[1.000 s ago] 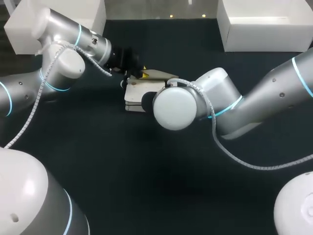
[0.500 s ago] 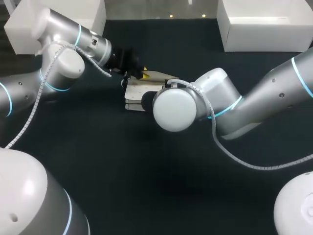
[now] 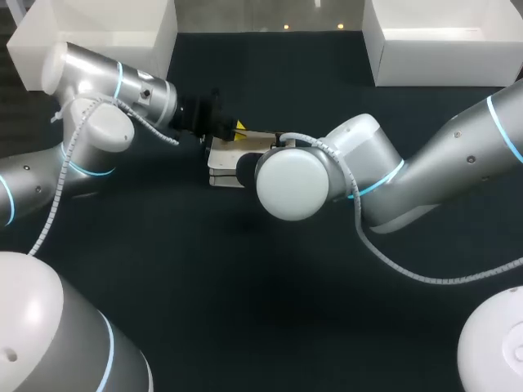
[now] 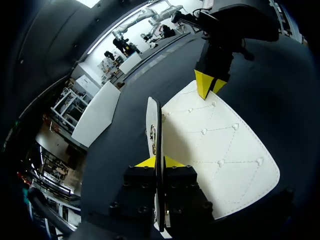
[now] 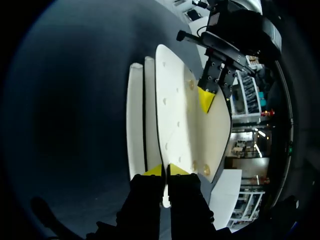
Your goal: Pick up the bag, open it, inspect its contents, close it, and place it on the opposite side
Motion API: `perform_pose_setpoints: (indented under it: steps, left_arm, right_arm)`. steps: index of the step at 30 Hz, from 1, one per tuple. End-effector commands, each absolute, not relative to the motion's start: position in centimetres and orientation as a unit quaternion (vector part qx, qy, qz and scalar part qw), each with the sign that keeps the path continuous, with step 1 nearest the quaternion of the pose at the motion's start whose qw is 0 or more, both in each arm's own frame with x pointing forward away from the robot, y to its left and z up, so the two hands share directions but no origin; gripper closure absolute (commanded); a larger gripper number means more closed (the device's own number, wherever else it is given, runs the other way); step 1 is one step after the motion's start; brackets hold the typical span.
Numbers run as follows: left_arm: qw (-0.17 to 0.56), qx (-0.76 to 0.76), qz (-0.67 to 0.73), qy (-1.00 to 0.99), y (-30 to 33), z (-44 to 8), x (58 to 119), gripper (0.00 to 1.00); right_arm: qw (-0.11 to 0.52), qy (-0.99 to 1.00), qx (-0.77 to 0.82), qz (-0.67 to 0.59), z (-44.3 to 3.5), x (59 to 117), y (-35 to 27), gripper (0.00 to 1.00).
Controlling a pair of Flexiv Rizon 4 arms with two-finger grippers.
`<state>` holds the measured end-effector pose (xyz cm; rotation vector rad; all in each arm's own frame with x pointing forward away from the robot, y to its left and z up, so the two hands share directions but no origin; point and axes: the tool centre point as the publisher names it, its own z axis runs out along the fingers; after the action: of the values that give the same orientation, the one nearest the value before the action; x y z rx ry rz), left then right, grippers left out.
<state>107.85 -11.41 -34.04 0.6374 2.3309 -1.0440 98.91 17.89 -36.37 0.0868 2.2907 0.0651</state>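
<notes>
The white quilted bag (image 3: 222,160) lies on the dark table (image 3: 245,318), between the two grippers and held by both. The left arm (image 3: 90,122) enters from the left side. Its left gripper (image 4: 159,162) is clamped on the bag: a thin white edge with a dark seam stands upright between the two yellow tips, and both tips touch it from opposite sides. A small metal fitting (image 4: 152,134) sits on that edge just ahead of the left gripper. Beside the left gripper, the quilted top panel (image 4: 220,150) extends forward to the right gripper at its far end. The right arm (image 3: 425,171) enters from the right side, and its large white joint hides its gripper in the head view. In the right wrist view, the right gripper (image 5: 163,170) is clamped on the near edge of the raised top panel, with one yellow tip on each face. Beside the right gripper, on the side away from the left gripper, two lower white layers of the bag lie stacked. The left gripper's yellow tip meets the panel at its far side.
</notes>
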Motion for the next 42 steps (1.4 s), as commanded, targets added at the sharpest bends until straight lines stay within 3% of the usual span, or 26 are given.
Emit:
perform_pose_setpoints:
  steps: [1,13,14,16,18,27,35,38,42]
  left_arm:
    - [0.302,0.233,-0.382,0.842,-11.5,-34.8,106.7,1.0]
    - [0.313,0.23,-0.386,0.837,-11.4,-35.1,106.5,0.98]
    - [0.312,0.227,-0.39,0.836,-11.4,-34.7,106.5,0.82]
    - [0.312,0.226,-0.39,0.836,-11.3,-34.2,106.6,0.66]
    - [0.311,0.225,-0.391,0.836,-11.3,-33.7,106.7,0.59]
    - [0.318,0.22,-0.381,0.84,-11.1,-31.9,107.1,0.65]
    - [0.315,0.216,-0.373,0.846,-11.1,-31.7,107.5,0.82]
    - [0.315,0.215,-0.372,0.846,-11.1,-31.8,107.5,1.0]
    - [0.322,0.219,-0.373,0.842,-10.9,-32.2,106.9,1.0]
  right_arm:
    - [0.413,0.91,0.034,0.027,-36.5,99.1,17.9,1.0]
    - [0.413,0.91,0.034,0.027,-36.5,99.1,17.9,1.0]
    - [0.413,0.91,0.034,0.027,-36.5,99.1,17.9,1.0]
    - [0.413,0.91,0.034,0.027,-36.5,99.1,17.9,1.0]
    - [0.413,0.91,0.034,0.027,-36.5,99.1,17.9,1.0]
    - [0.413,0.91,0.034,0.027,-36.5,99.1,17.9,1.0]
    - [0.413,0.91,0.034,0.027,-36.5,99.1,17.9,1.0]
    - [0.413,0.91,0.034,0.027,-36.5,99.1,17.9,1.0]
    - [0.413,0.91,0.034,0.027,-36.5,99.1,17.9,1.0]
